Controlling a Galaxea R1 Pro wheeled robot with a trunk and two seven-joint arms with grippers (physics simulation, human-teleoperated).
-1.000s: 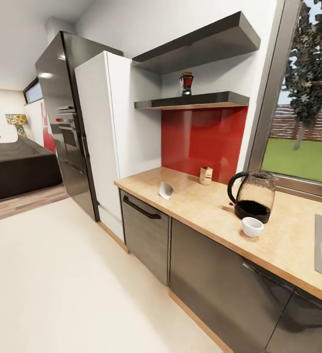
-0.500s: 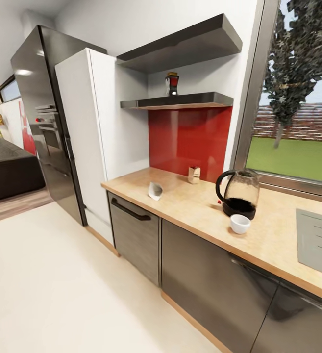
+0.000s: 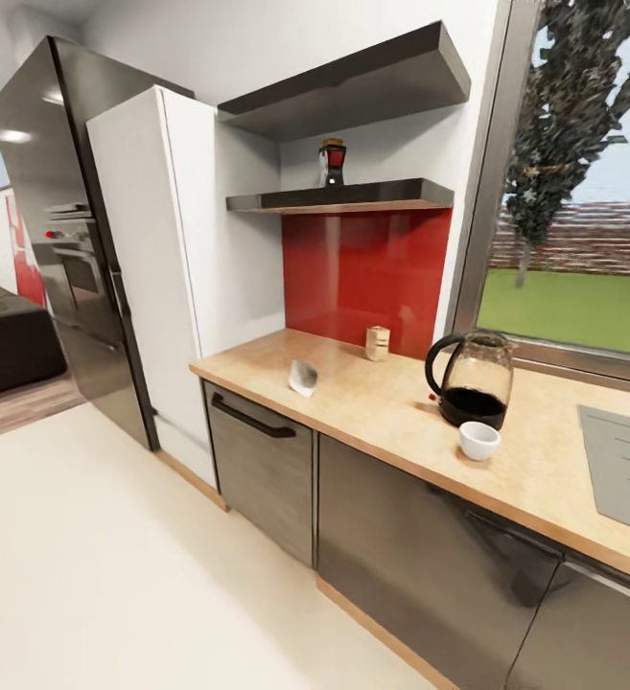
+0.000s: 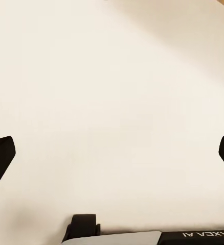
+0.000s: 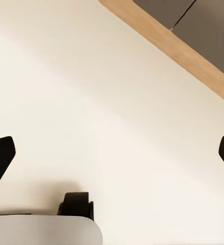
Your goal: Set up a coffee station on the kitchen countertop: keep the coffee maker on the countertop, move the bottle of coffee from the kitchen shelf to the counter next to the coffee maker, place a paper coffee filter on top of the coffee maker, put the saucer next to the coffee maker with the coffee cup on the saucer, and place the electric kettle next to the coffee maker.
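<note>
The pale beige countertop (image 3: 391, 407) runs along the wall in the head view. On it stands the dark glassy electric kettle (image 3: 473, 379), with the white coffee cup (image 3: 478, 440) just in front of it. The white paper coffee filter (image 3: 303, 377) lies near the counter's left end. The bottle of coffee (image 3: 332, 163) stands on the dark kitchen shelf (image 3: 343, 198) above the red backsplash. The coffee maker and the saucer are out of view. My left gripper (image 4: 112, 153) and right gripper (image 5: 112, 153) are open, fingers wide apart over the pale floor.
A small beige container (image 3: 377, 342) sits by the backsplash. The steel sink (image 3: 626, 460) is at the counter's right. A white fridge (image 3: 161, 268) and a dark oven tower (image 3: 65, 230) stand left of the counter. Open cream floor (image 3: 113, 575) lies before the cabinets.
The whole head view has shifted: the fridge and counter slid left and more window shows, so the camera has turned right. Nothing on the counter has moved.
</note>
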